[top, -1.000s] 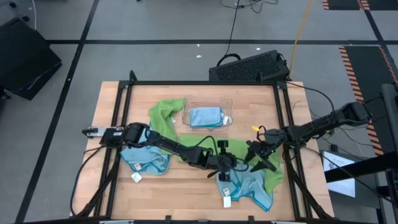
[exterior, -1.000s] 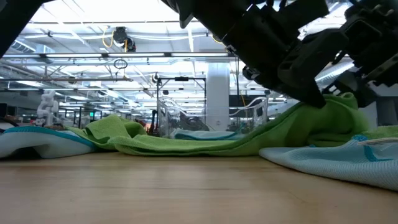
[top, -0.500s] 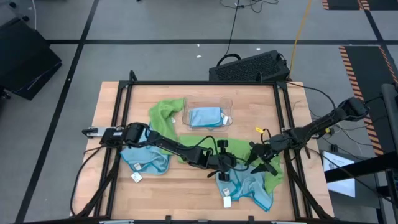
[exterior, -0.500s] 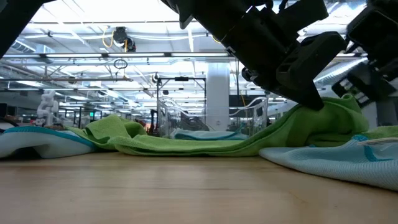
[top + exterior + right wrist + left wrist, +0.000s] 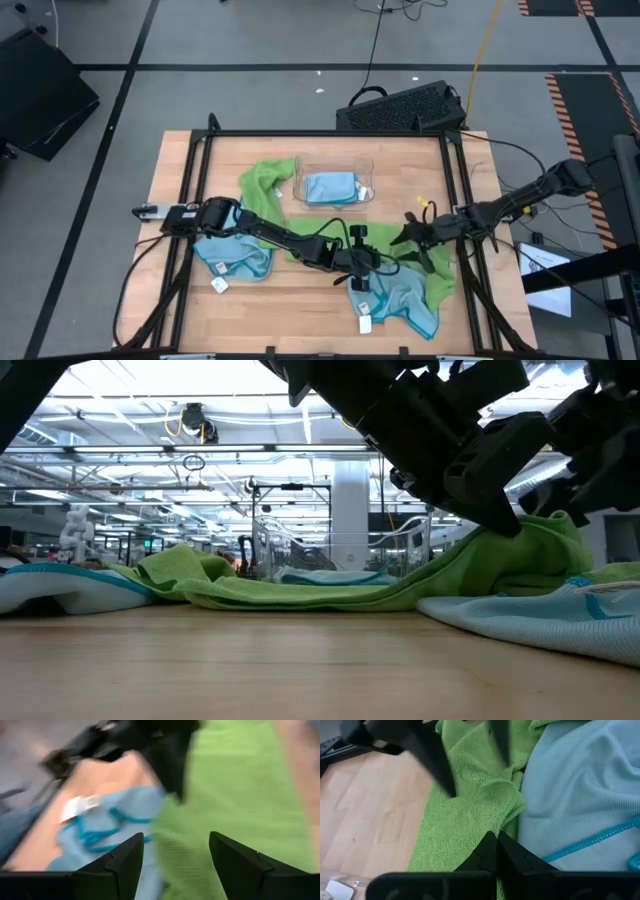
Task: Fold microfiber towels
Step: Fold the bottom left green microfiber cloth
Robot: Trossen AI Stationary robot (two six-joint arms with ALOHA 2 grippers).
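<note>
A lime green towel (image 5: 300,215) lies spread from the table's middle to its right. Beyond it is a clear tray (image 5: 335,187) that holds a folded light blue towel. Another light blue towel (image 5: 400,300) with a white tag lies at the near right, partly on the green one. A third (image 5: 235,255) lies at the left. My left gripper (image 5: 365,268) is shut on the green towel (image 5: 470,820). My right gripper (image 5: 412,246) is open, just above the green towel's right part (image 5: 235,785) and close to my left gripper. My left gripper pinches a raised fold of the green towel (image 5: 487,822) between its two shut fingers, next to the edge of the near-right blue towel. The fingers slant down from the table's left. The cloth is drawn up into a peak at the fingers (image 5: 505,540). The rest lies on the table.
A dark keyboard-like case (image 5: 400,108) lies beyond the table's far right corner. A black frame (image 5: 320,135) rims the table. Bare wood (image 5: 290,300) shows at the near middle and along the far left.
My right gripper has dipped a little toward the near edge, then come back up toward the far edge, turning at the wrist. It has stayed open. My left gripper and the raised fold of green towel have kept still.
</note>
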